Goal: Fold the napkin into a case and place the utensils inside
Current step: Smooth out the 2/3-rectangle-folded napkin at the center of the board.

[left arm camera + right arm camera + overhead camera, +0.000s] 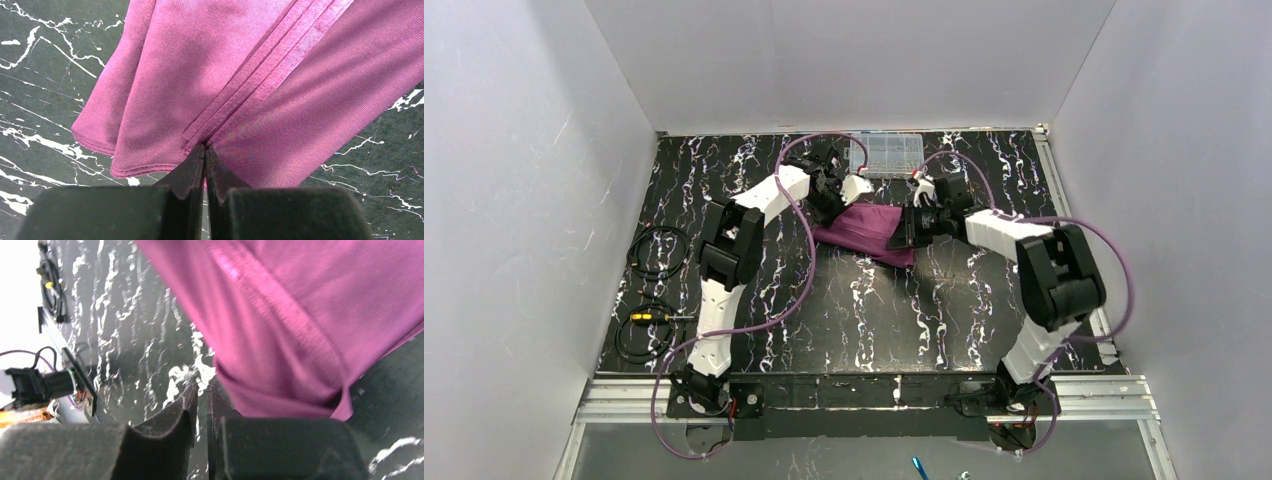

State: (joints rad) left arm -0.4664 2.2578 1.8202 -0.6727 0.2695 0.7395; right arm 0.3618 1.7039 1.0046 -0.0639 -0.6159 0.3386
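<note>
Looking down from the top camera first, I see the napkin (869, 235) bunched into a loose wedge on the black marbled table (874, 310), nowhere near a flat pouch yet. The left gripper (831, 208) is at the napkin's left end and the right gripper (898, 234) at its right end, so I judge that I am in the folding step, with the case not yet formed. A clear compartment box (886, 153) sits just beyond the napkin's far edge. What lies in its cells is too small for me to tell. I cannot pick out the utensils anywhere, and nothing is tucked into the cloth.

From the left wrist, the left gripper (205, 149) has its jaws pressed together, nipping the napkin (260, 85) at its stitched hem. The cloth fans away from that pinch in soft folds.

From the right wrist the picture is smeared. The right gripper (201, 390) shows only a thin slit between its jaws, with the napkin (300, 315) just beside one finger. Whether a corner is caught there I cannot tell.

Next I would want a sure hold on that right end, then draw the cloth taut and lay it flat before creasing. It looks thin and slippery, so it could slide out.
</note>
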